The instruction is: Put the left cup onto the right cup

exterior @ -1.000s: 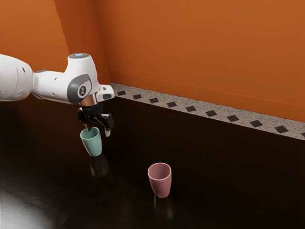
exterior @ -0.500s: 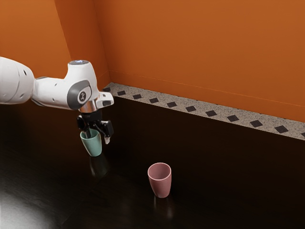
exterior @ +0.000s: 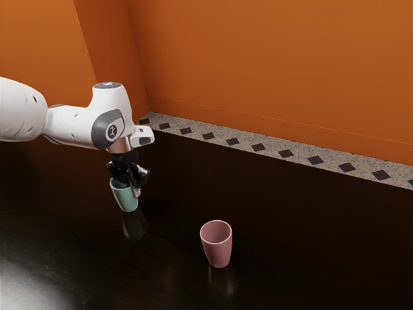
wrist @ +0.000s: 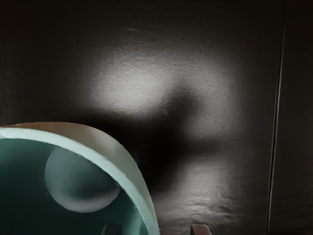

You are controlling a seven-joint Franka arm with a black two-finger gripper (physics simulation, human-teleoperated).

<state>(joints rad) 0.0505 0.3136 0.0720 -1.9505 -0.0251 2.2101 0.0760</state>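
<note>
Teal cup (exterior: 126, 199) upright on worktop (exterior: 303, 232), rim directly under jaws. Jaw state: apart. Pink cup (exterior: 216, 242) well apart from jaws. Judged light, rigid, smooth-walled, slip-prone. Advise pinching rim wall, one side.

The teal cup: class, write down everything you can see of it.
The teal cup is a smooth, handleless tumbler, tapering toward its base, matt like plastic. It stands mouth up on the dark glossy table. The claw straddles its rim wall; the pink cup stands apart.
</note>
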